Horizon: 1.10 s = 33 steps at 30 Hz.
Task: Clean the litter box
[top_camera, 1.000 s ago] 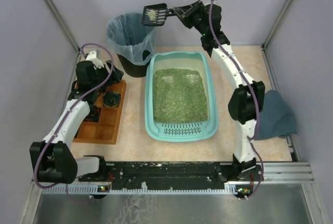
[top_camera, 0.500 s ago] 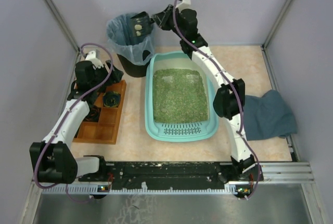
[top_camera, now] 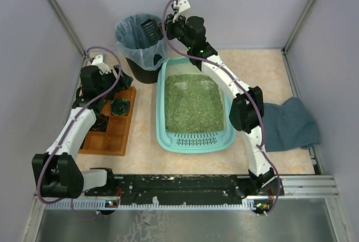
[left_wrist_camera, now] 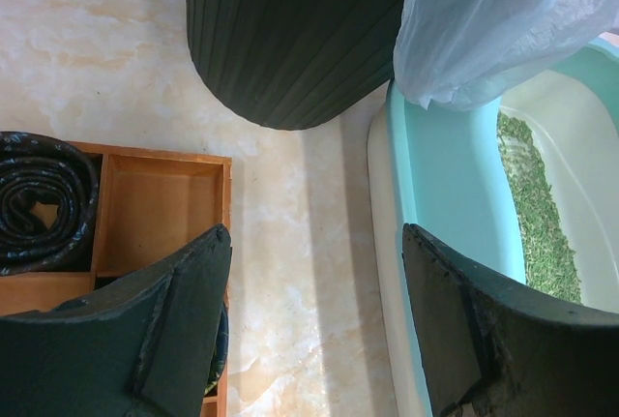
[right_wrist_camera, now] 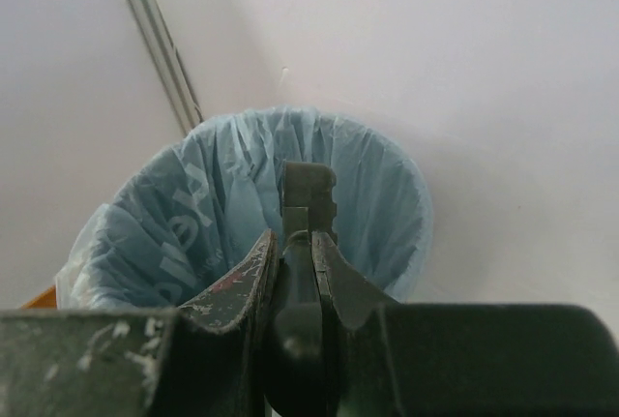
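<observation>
Dumping over bin (top_camera: 137, 69): right gripper (right_wrist_camera: 295, 241) clamped on scoop (top_camera: 150, 27), left gripper (left_wrist_camera: 314, 325) mostly open, empty; litter box (top_camera: 162, 135) possibly needs more passes.

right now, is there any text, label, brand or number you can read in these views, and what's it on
Bin bag: large pale lettering printed on the blue plastic, slanted and creased in the right wrist view; not readable.
Litter box: no text visible.
Wooden tray: no text visible.
Scoop: no text visible.
Cloth: no text visible.
Nothing in these views can be quoted with confidence.
</observation>
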Each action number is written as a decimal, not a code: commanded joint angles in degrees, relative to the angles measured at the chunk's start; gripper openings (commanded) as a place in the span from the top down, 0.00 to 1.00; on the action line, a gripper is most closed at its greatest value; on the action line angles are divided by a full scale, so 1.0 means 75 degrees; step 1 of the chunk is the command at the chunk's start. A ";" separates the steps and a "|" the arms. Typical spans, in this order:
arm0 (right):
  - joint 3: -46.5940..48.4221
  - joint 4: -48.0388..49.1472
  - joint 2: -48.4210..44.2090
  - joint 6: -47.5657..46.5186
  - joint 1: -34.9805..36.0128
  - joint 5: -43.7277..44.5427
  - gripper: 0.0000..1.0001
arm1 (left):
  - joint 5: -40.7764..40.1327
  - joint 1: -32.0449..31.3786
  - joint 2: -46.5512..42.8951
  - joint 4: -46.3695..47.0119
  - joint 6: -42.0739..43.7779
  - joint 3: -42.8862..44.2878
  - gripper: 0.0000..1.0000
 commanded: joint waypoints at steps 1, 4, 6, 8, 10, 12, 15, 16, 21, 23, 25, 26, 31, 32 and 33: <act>0.0035 0.0747 -0.1019 -0.0969 0.0135 -0.0072 1.00 | 0.0179 0.0061 -0.0004 0.0057 0.0011 0.0086 0.23; 0.0028 0.0806 -0.1136 -0.0928 0.0188 -0.0165 1.00 | 0.0179 0.0071 -0.0007 0.0048 0.0013 0.0092 0.23; 0.0015 0.0889 -0.1224 -0.0776 0.0225 -0.0182 1.00 | 0.0174 0.0076 -0.0017 0.0053 0.0012 0.0075 0.23; -0.0005 0.0976 -0.1360 -0.0425 0.0229 -0.0148 1.00 | 0.0148 0.0073 -0.0016 0.0050 0.0025 0.0074 0.23; -0.0036 0.0973 -0.1520 -0.0036 0.0230 -0.0006 1.00 | 0.0170 0.0073 -0.0024 0.0066 0.0026 0.0066 0.23; -0.0184 0.0950 -0.1781 0.0308 0.0229 0.0158 1.00 | 0.0190 0.0079 -0.0022 0.0085 0.0010 0.0052 0.23; -0.0809 0.1065 -0.2424 0.0769 0.0229 0.0517 1.00 | 0.0242 0.0081 -0.0033 0.0115 0.0003 0.0040 0.23; -0.1103 0.1137 -0.2689 0.0864 0.0235 0.0652 1.00 | 0.0268 0.0078 -0.0043 0.0143 -0.0002 0.0023 0.23; -0.3116 0.1517 -0.4238 0.0932 0.0223 0.1038 1.00 | 0.0593 0.0073 -0.0052 0.0293 0.0036 -0.0035 0.23; -0.4177 0.1504 -0.5130 0.0865 0.0218 0.1291 1.00 | 0.0788 0.0082 -0.0035 0.0409 0.0099 -0.0064 0.22; -0.5064 0.1336 -0.5857 0.0702 0.0200 0.1550 1.00 | 0.0924 0.0075 -0.0018 0.0419 0.0094 -0.0056 0.21; -0.5479 0.1187 -0.6315 0.0632 0.0189 0.1733 1.00 | 0.0976 0.0068 -0.0025 0.0417 0.0086 -0.0055 0.21; -0.6887 -0.0334 -0.7682 0.0515 0.0113 0.2727 1.00 | 0.1106 0.0044 -0.0068 0.0462 0.0029 -0.0089 0.20; -0.7050 -0.0846 -0.7841 0.0471 0.0110 0.2920 1.00 | 0.1143 0.0049 -0.0057 0.0469 0.0020 -0.0090 0.20; -0.7175 -0.1214 -0.7992 0.0420 0.0106 0.3138 1.00 | 0.1190 0.0030 -0.0043 0.0471 0.0006 -0.0090 0.20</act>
